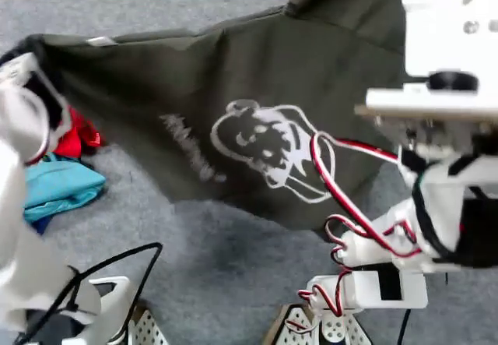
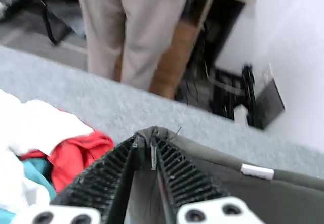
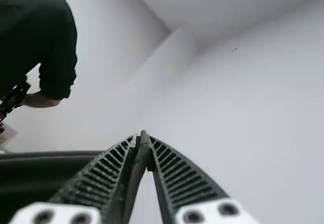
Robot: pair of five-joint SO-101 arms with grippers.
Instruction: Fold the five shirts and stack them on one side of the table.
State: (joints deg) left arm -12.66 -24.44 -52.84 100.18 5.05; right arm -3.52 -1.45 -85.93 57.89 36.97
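Item: a dark olive cotton shirt (image 1: 233,88) with a white printed figure, hanging spread between the two arms with the print facing up, its lower edge drooping toward the grey felt-covered bench (image 1: 233,275). The left hand (image 2: 152,150) is clamping narrow on a pinch of the fabric at the hem corner, with a white label (image 2: 257,171) lying near it along the side edge. The right hand (image 3: 143,150), tilted up toward the wall, is pinching tight on a thin dark fold at the opposite end. Gripping both ends is stretching the cloth flat, presumably so it can be laid out smooth for folding. Alongside: a crumpled red shirt (image 1: 78,139), a turquoise shirt (image 1: 58,185) and a white garment (image 2: 45,125) are lying heaped at the left arm's side, seemingly unfolded and awaiting their turn.
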